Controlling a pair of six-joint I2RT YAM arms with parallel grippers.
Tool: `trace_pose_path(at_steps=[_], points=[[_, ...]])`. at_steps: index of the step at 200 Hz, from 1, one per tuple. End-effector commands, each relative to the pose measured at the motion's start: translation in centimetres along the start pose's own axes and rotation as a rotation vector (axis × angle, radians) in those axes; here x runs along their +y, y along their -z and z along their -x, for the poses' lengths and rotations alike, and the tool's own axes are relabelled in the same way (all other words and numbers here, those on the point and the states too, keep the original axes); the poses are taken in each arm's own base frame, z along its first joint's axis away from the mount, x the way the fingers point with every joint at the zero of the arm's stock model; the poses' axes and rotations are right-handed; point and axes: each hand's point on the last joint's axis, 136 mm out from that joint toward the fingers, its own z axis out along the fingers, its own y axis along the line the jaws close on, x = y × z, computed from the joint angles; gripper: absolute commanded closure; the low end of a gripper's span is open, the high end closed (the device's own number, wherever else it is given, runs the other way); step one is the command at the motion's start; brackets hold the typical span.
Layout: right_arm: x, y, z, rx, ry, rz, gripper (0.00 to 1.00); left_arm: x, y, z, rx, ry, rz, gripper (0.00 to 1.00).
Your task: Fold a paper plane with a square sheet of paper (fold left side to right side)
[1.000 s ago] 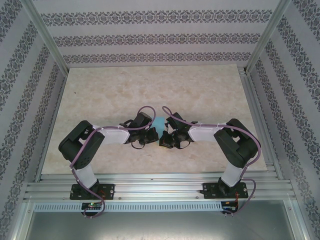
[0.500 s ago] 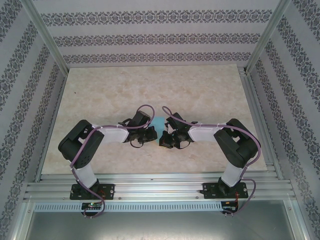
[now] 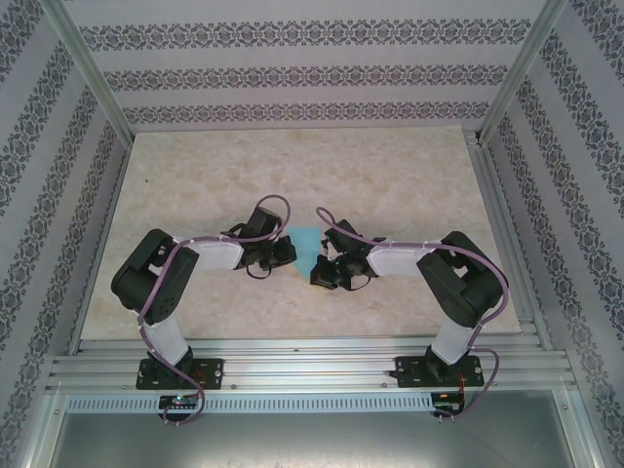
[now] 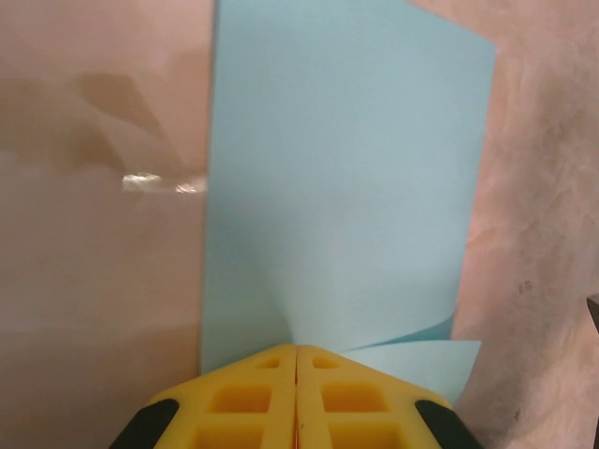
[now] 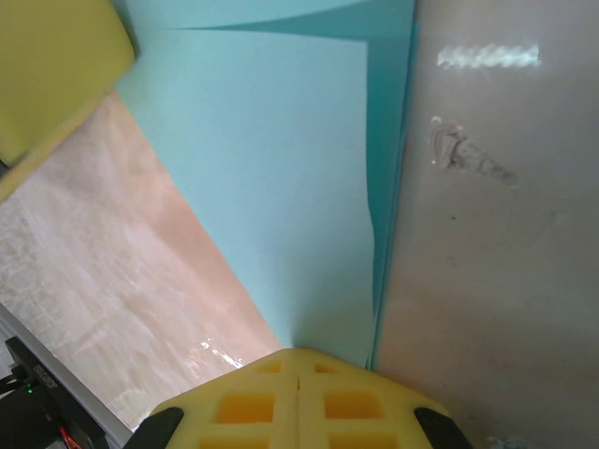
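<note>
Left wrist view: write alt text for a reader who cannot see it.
The left gripper, yellow fingers shut at bottom centre, appears to pinch the near edge of the turquoise square sheet of paper, whose top layer curls up toward the fingertips. The paper stretches away over a pale marbled table, a folded-over flap showing at bottom right.

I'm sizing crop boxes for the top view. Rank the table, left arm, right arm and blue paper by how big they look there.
1. table: largest by far.
2. left arm and right arm: they look alike, so no ranking between them.
3. paper: smallest, and partly covered by the arms.
</note>
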Motion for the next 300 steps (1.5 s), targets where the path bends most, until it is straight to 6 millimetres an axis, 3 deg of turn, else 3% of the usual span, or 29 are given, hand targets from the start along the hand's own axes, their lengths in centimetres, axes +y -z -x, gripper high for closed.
trace_pose_path(at_steps=[1, 59, 86, 104, 127, 160, 183, 217, 242, 265, 280, 300], points=[[-8.8, -1.3, -5.6, 0.161, -0.126, -0.302, 0.97, 3.6, 0.1, 2.3, -0.068, 0.012, 0.094, 0.91], [-8.2, -1.1, -5.1, 0.147, -0.114, -0.287, 0.97, 4.3, 1.5, 4.7, -0.098, 0.027, 0.049, 0.89], [-7.2, -0.9, -4.3, 0.125, -0.096, -0.265, 0.96, 4.1, 4.2, 7.0, -0.145, 0.022, 0.031, 0.83], [-5.5, -0.5, -3.2, 0.089, -0.066, -0.222, 0.95, 3.5, 6.6, 8.4, -0.181, 0.003, 0.020, 0.79], [-2.1, 1.6, -0.7, 0.011, 0.007, -0.180, 0.87, 2.5, 9.3, 8.8, -0.208, -0.026, 0.001, 0.67], [1.7, 6.7, 2.8, -0.133, 0.117, -0.170, 0.74, 1.0, 11.5, 7.4, -0.203, -0.040, -0.072, 0.53], [2.5, 8.0, 4.8, -0.189, 0.151, -0.139, 0.71, 0.1, 11.5, 5.5, -0.167, 0.003, -0.176, 0.47], [2.6, 6.0, 6.8, -0.184, 0.193, -0.116, 0.65, -0.2, 9.9, 3.2, -0.096, 0.085, -0.288, 0.42], [1.4, 4.9, 7.9, -0.179, 0.212, -0.157, 0.62, 0.3, 8.9, 2.5, -0.067, 0.107, -0.286, 0.41], [1.5, 4.1, 8.3, -0.162, 0.229, -0.125, 0.61, 0.3, 8.1, 2.1, -0.043, 0.109, -0.284, 0.40], [1.5, 3.7, 8.0, -0.147, 0.233, -0.113, 0.64, 0.3, 7.7, 1.9, -0.029, 0.108, -0.282, 0.40], [1.3, 3.3, 7.9, -0.130, 0.227, -0.104, 0.75, 0.3, 7.3, 1.9, -0.020, 0.113, -0.277, 0.40]])
